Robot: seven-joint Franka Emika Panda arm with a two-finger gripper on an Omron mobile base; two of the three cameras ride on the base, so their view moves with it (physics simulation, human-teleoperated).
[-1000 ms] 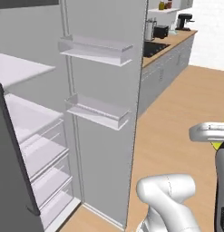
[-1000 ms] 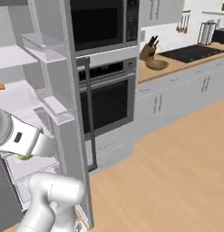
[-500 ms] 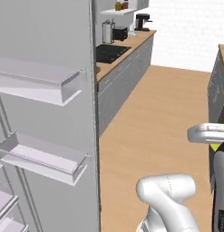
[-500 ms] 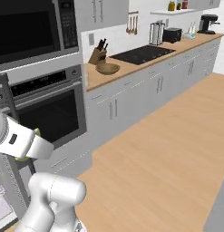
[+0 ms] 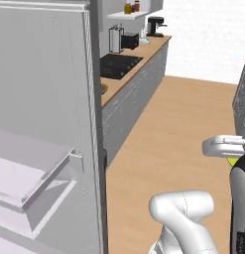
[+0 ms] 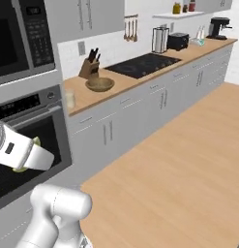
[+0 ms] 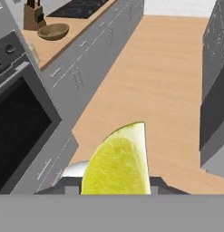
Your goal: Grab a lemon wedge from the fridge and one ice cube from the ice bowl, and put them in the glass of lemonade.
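Since a moment ago the base has turned away from the fridge (image 5: 44, 124), so the long counter (image 6: 140, 77) now fills the far side. On it, far left, sits the ice bowl (image 6: 100, 85), with the glass of lemonade (image 6: 70, 99) just left of it. The gripper (image 7: 114, 190) is closed on the lemon wedge (image 7: 118, 163), pointed end up, well apart from the glass.

ice bowl (image 6: 100, 84) on counter (image 6: 140, 77) before knife block (image 6: 90, 65), glass of lemonade (image 6: 69, 100) left of it, cooktop (image 6: 145, 65) right
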